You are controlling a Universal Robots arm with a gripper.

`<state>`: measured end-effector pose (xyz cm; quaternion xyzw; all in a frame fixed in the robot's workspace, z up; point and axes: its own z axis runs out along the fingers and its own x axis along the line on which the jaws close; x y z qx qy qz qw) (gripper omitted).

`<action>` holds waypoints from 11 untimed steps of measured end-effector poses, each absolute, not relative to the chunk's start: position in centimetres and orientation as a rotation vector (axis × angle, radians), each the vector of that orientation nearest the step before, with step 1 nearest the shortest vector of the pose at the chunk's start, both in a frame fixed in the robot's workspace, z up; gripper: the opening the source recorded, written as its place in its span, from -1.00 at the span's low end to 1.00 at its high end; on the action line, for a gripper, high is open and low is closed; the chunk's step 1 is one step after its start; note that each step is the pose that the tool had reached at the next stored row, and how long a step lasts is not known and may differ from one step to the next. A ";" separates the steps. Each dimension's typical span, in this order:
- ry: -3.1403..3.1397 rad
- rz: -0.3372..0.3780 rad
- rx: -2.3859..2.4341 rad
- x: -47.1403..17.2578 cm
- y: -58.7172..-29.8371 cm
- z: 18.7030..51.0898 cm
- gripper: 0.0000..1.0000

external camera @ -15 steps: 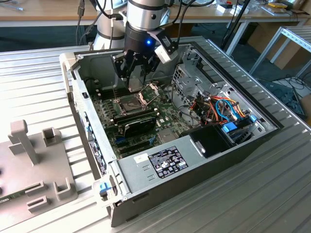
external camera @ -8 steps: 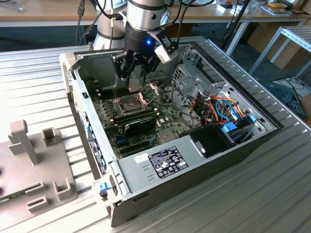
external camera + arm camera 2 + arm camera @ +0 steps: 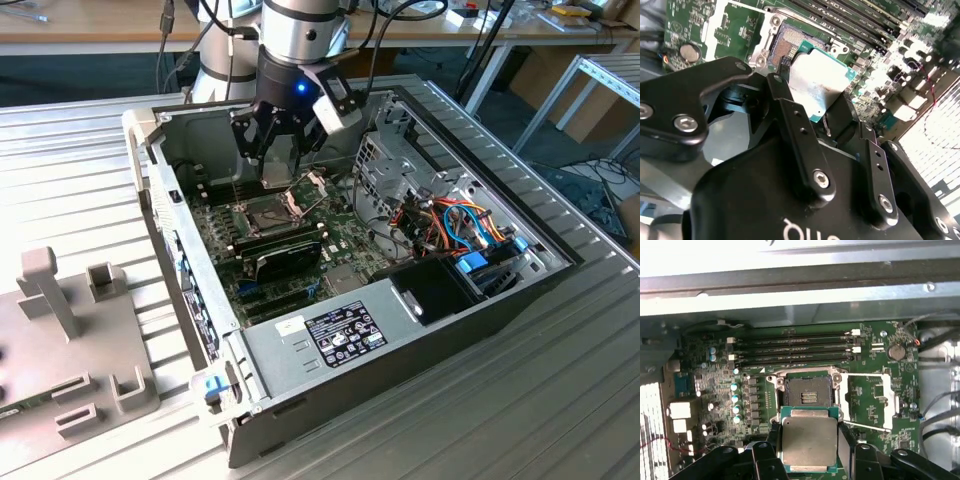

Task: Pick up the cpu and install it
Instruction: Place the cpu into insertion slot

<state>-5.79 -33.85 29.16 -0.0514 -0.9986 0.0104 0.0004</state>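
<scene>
My gripper [image 3: 274,168] hangs inside the open computer case, shut on the cpu [image 3: 272,180]. The cpu [image 3: 809,440] is a thin square chip with a dull silver top and green edge, pinched between the two black fingers [image 3: 846,442]. It hovers a little above and beside the bare socket [image 3: 807,392] on the green motherboard [image 3: 870,380], apart from it. The socket's hinged metal frame [image 3: 888,405] stands swung open to one side. In the second wrist view the cpu [image 3: 817,82] sits tilted between the fingers [image 3: 790,117], near the socket [image 3: 785,47].
Memory slots [image 3: 795,347] run along the socket's far side. A black expansion card [image 3: 285,255] lies just beyond the socket toward the case front. A drive cage with coloured cables [image 3: 450,225] and the power supply [image 3: 340,335] crowd the exterior view's right. A grey fixture [image 3: 60,330] stands outside the case.
</scene>
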 end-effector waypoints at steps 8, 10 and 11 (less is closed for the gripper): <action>-3.136 0.032 -0.169 -5.8 -33.8 29.2 0.09; -3.136 0.032 -0.169 -5.8 -33.8 29.2 0.09; -3.136 0.032 -0.169 -5.8 -33.8 29.2 0.09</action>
